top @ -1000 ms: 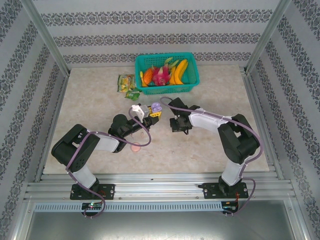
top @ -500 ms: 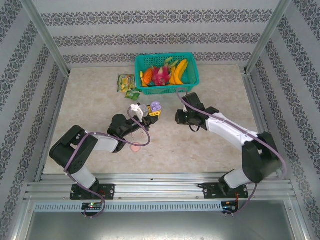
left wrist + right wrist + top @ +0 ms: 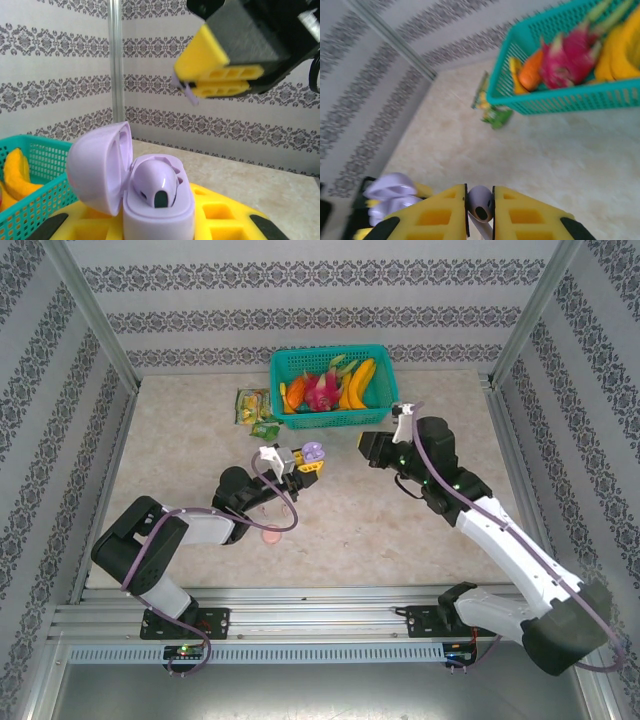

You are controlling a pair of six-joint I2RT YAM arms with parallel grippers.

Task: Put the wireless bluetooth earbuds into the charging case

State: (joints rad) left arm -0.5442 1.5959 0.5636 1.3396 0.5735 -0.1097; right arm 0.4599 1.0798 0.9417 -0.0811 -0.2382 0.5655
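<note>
Within right claw [image 3: 480, 190], earbud [image 3: 480, 207] stem wristward

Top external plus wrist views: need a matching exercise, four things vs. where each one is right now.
Things:
1 lilac case
2 loose lilac earbud
3 teal basket
4 pink disc

Places:
A lying on the table beside the left arm
B pinched in the right gripper
C far side of the table, holding fruit
D in the left gripper, lid open

Pairs: 1-D, 2-B, 3-C, 4-A
</note>
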